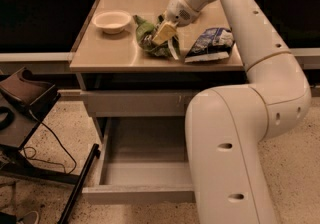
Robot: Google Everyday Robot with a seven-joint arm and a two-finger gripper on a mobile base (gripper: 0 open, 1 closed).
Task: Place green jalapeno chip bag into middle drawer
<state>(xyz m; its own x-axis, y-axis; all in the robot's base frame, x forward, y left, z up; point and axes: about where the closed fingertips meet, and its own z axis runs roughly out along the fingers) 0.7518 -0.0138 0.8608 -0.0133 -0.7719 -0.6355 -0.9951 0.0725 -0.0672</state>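
Note:
The green jalapeno chip bag [148, 39] lies crumpled on the tan tabletop [105, 53], near the middle. My gripper [163, 32] reaches down from the upper right, and its pale fingers are closed on the bag's right side. The middle drawer [137, 195] is pulled open below the table, its grey inside bare. My arm's thick lower link [235, 158] hides the drawer's right part.
A white bowl [112, 20] sits at the table's left back. A blue-and-white snack bag [210, 44] lies just right of the green bag. A shut drawer front [132, 103] sits above the open one. A black stand [25, 98] with cables is on the floor at left.

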